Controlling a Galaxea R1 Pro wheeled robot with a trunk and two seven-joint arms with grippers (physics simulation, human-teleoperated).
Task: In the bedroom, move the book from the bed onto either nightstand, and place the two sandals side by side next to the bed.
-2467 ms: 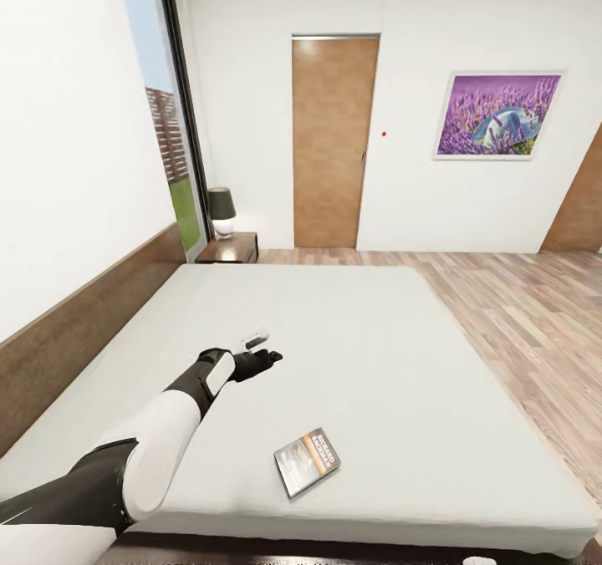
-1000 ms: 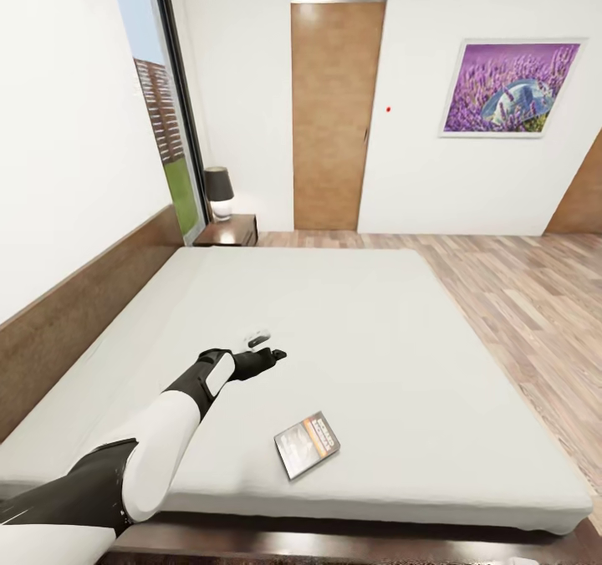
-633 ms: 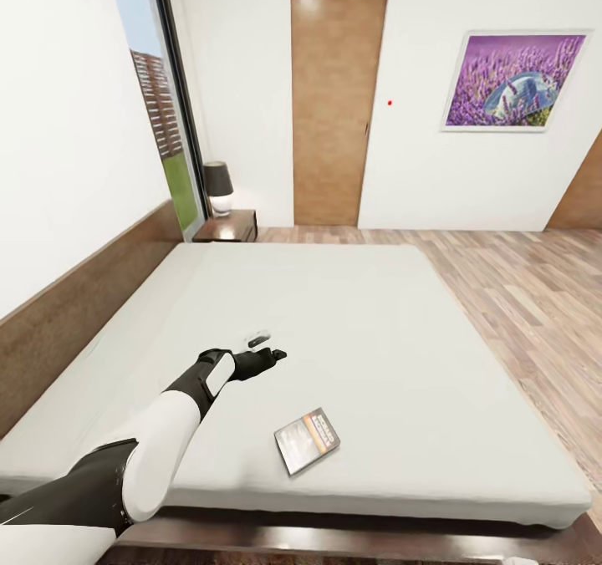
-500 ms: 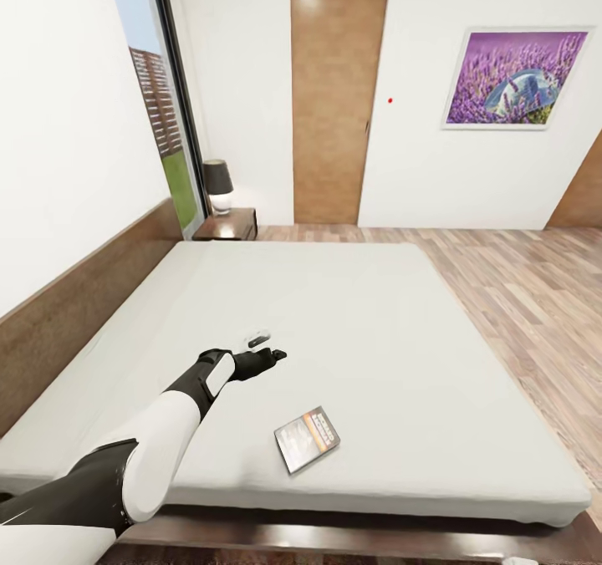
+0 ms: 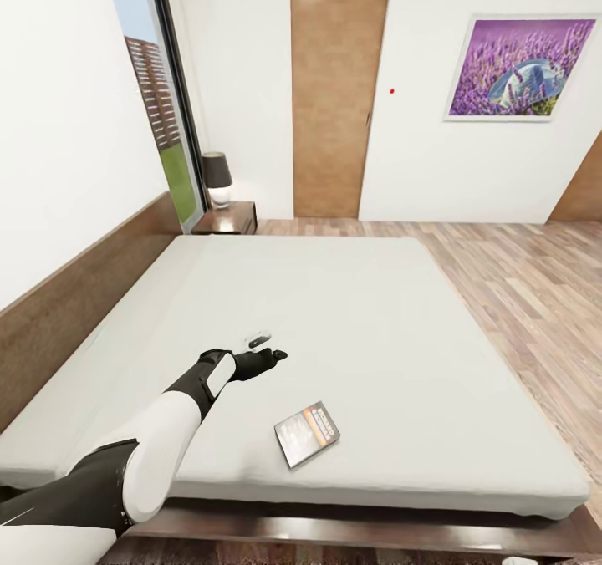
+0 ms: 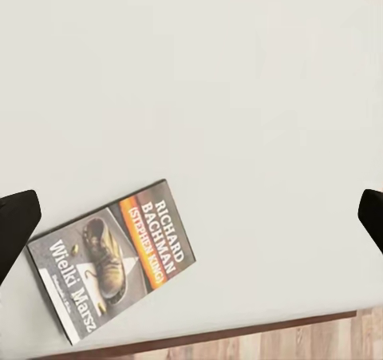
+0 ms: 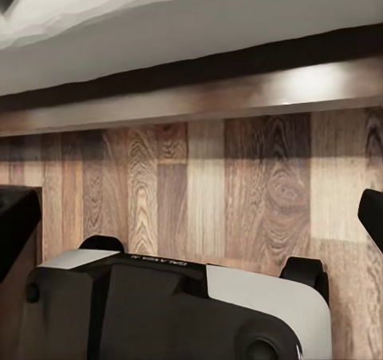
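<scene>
Hovering left gripper (image 5: 269, 349) spread wide above bed (image 5: 401, 331) | book (image 5: 308, 434) near edge | right gripper's fingertips cropped, wide.

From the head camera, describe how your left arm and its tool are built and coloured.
The left arm has a glossy black upper segment, then a smooth white forearm shell. Towards the wrist it turns black again, with a white panel set into it. The left tool is black, ending in two short dark fingers, their tips dark at the left wrist view's edges. No cables or markings show.
</scene>
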